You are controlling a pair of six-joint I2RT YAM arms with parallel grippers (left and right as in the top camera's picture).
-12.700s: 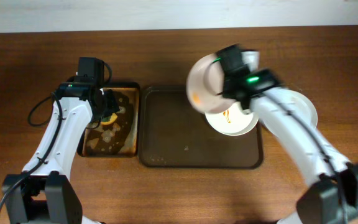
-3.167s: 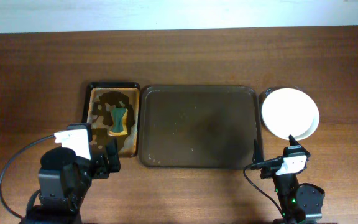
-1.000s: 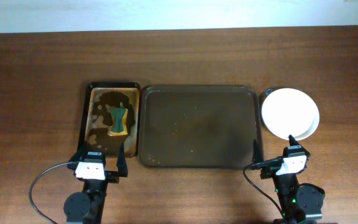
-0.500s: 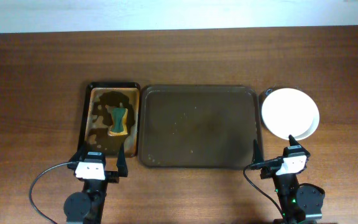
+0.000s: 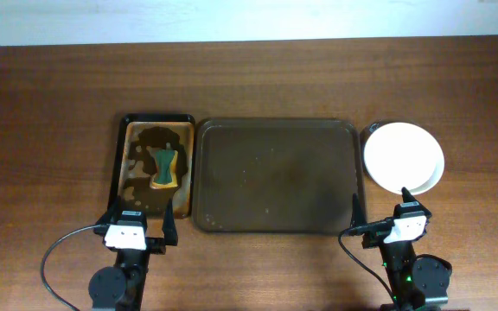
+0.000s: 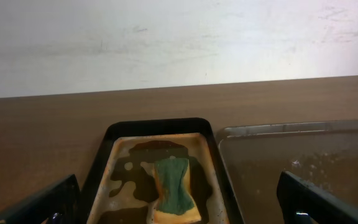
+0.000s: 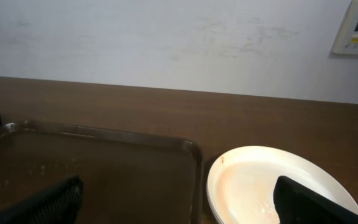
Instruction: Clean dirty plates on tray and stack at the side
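Plainly, nearest to us both arms are folded low at the near edge of the table. The left gripper [image 5: 140, 218] is spread wide with nothing between its fingers, and the right gripper [image 5: 379, 197] is just as wide and just as empty. Beyond the left one lies the small stained tray [image 5: 121, 164], with the sponge [image 5: 164, 168] resting in it, its long side running near to far. To its right sits the big brown tray [image 5: 275, 177], its long axis running left to right; we see no plate on it, only a few specks. Just off its right rim, on the bare wood, the plates [image 5: 404, 157] lie stacked flat, face up. Being round, they point no way in particular. We cannot count them for certain, though a second rim peeks out under the top one. We judge the task done or very nearly so: the right wrist view shows a faint warm tint on the top plate, and we cannot tell whether that is leftover sauce or light.
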